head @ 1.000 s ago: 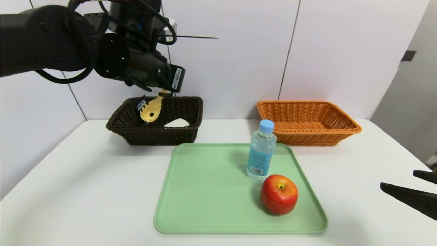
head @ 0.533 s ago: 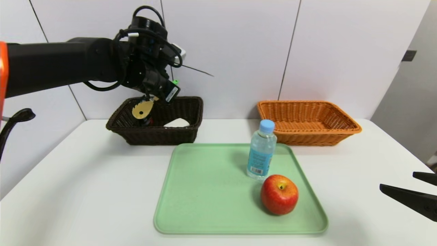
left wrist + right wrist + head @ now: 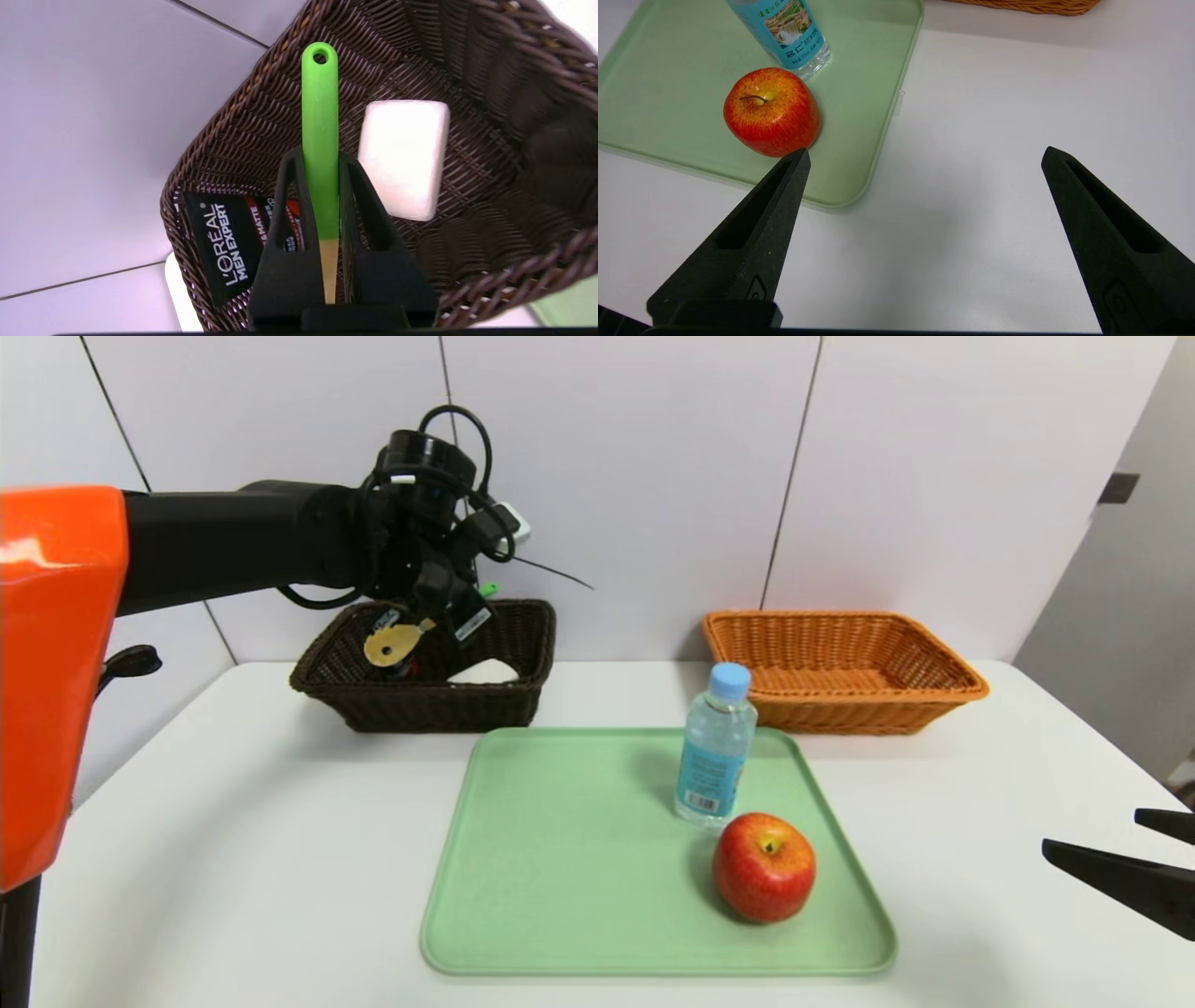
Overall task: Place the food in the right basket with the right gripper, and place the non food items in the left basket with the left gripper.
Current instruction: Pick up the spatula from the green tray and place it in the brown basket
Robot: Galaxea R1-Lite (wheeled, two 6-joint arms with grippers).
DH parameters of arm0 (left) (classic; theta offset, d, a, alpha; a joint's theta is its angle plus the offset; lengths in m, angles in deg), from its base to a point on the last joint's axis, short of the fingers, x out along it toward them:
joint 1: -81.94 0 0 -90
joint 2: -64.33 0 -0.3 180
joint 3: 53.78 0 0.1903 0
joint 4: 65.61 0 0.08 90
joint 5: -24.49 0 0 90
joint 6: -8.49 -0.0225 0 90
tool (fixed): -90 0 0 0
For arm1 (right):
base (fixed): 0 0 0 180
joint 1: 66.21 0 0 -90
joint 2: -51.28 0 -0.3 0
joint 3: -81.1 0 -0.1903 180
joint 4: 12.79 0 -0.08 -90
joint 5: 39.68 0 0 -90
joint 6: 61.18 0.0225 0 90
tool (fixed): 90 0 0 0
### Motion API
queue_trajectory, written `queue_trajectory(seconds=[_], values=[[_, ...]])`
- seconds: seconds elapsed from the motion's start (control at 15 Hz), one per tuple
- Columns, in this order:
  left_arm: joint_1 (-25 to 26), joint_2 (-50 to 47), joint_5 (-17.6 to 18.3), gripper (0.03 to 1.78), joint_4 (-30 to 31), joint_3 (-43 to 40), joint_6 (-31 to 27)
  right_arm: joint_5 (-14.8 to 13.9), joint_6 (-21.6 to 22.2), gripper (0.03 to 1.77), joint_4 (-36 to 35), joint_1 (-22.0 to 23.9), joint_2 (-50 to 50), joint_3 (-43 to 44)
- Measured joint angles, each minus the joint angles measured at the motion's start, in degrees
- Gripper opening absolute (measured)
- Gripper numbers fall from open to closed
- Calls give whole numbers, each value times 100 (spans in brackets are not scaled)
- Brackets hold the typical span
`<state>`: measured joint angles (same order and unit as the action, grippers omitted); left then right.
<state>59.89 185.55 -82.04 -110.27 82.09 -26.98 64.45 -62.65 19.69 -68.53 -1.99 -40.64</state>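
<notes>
Yellow slotted spoon (image 3: 321, 140) pinched in left gripper (image 3: 320, 161), carried lower and deeper over dark brown basket (image 3: 422, 702) than before, right gripper (image 3: 924, 156) spread, parked.

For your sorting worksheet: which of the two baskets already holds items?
The dark brown basket: it holds soap and a tube; the orange basket is empty.

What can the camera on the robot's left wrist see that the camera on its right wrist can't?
Only the left wrist view shows the left hand shut on the spoon by its green handle, over the dark brown basket, where the soap bar and the black L'Oreal tube already lie.

Only the right wrist view shows the open right hand above the white table, the apple, the water bottle and an edge of the orange basket.

Both show a bit of the green tray.
</notes>
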Motion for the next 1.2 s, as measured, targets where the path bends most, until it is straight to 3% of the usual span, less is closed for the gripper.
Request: queue_trajectory(seconds=[0.33,1.07,1.2], values=[[0,333,-4,17,923,0,-143,1,2,171,0,11,11,-27],[-10,667,-17,17,959,-18,-143,0,0,171,5,15,71,-74],[-11,686,-17,44,962,-13,-143,0,0,171,6,28,82,-85]])
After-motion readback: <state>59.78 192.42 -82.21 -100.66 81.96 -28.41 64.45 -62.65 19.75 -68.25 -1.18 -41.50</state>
